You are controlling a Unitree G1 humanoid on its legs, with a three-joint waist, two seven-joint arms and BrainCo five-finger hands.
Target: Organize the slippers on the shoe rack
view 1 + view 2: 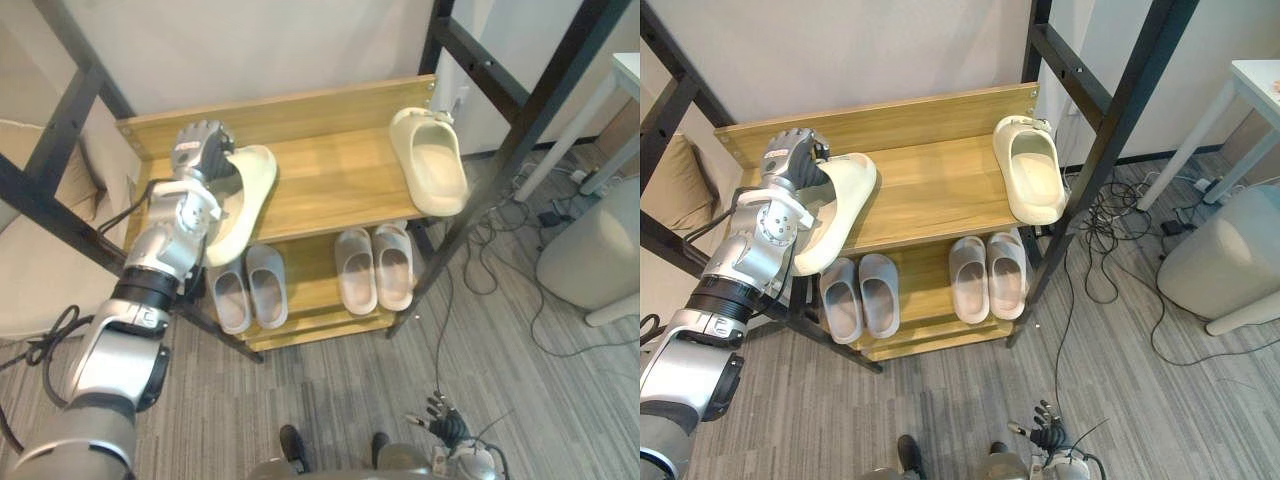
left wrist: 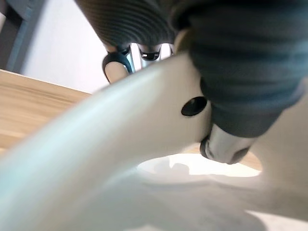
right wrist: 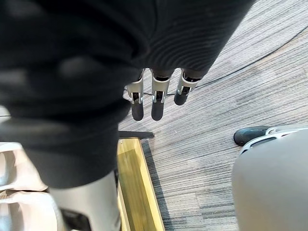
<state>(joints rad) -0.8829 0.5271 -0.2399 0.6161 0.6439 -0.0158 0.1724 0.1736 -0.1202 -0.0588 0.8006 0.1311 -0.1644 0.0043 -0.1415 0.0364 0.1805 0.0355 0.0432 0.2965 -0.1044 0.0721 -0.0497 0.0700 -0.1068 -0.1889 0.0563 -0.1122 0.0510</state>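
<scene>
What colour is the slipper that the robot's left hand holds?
Plain cream, no pattern. The smooth cream slipper in the left hand shows best in the right eye view.

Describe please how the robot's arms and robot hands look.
The left arm is silver-grey, made of rounded segments with a black ring at one joint. The left robot hand has a dark ribbed cover on its back. The right robot hand has the same cover, and silver fingers with dark tips.

A plain pale wall (image 1: 250, 50) stands behind; the floor (image 1: 330, 400) is grey striped carpet (dark cables (image 1: 487, 238) trail across it). Black metal frame bars (image 1: 515, 120) cross diagonally; a white table (image 1: 628, 72) and a rounded pale seat (image 1: 590, 250) stand at the right.
</scene>
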